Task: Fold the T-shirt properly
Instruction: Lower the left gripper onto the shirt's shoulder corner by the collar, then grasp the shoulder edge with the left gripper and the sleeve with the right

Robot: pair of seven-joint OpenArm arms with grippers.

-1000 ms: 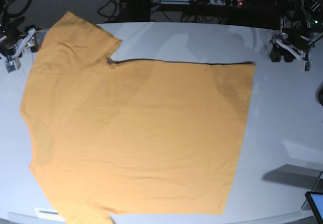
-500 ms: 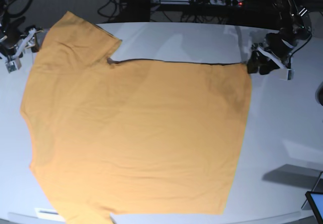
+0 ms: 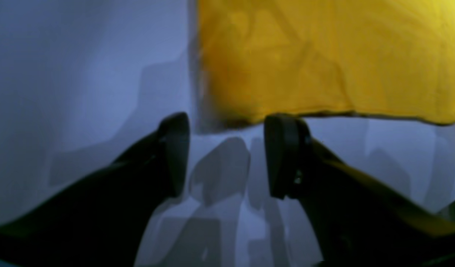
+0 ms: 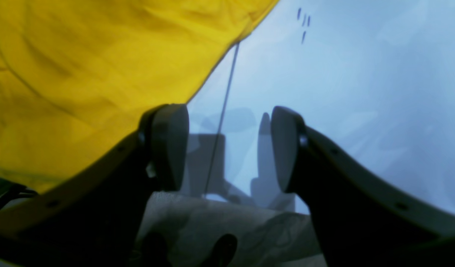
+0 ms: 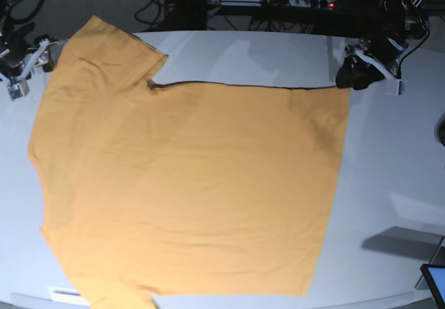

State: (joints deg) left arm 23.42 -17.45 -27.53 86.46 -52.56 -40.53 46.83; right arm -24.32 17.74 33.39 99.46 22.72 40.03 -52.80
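The left pincer point(image 5: 345, 79) has moved in from the table's far edge to the T-shirt's point(image 5: 188, 184) far hem corner, its fingers spread with the corner just ahead of the gap and nothing pinched yet. The right pincer point(image 5: 17, 79) stays beside the sleeve, also spread and empty. The T-shirt lies flat across the white table point(image 5: 389, 156), unfolded. Judging by this, a corner grasp is next.

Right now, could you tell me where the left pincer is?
In the base view the left pincer sits at the right, open, at the far right corner of the T-shirt, on the white table.
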